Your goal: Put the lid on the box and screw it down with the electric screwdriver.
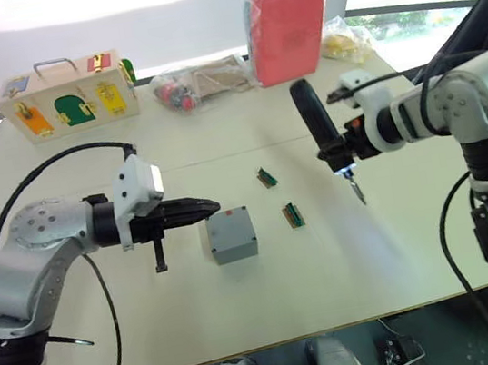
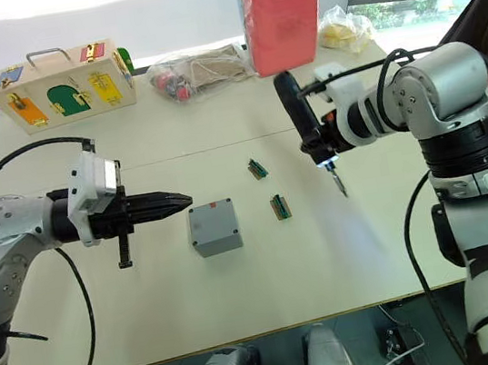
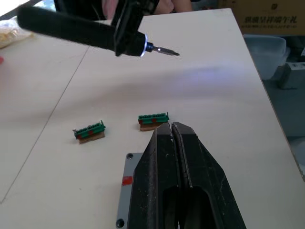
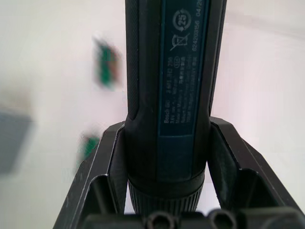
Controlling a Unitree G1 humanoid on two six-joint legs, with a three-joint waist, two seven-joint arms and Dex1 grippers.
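Lid (image 1: 229,228) sits on box (image 1: 235,244) mid-bench. Left gripper (image 1: 209,208) jaws together beside it. Right gripper (image 1: 342,148) jaws clamped on electric screwdriver (image 1: 321,130), held above the bench (image 1: 347,259).

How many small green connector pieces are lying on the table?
2. One green connector piece lies beyond the box, toward the far side of the table; the other lies beside the box, on the robot's right of it. I see no others.

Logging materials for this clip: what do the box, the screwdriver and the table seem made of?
Box: likely moulded plastic, matt grey, rounded corners.
Screwdriver, held by the right gripper: dark, seemingly plastic body with a printed label, shiny metal bit.
Table: smooth pale top, perhaps laminate.
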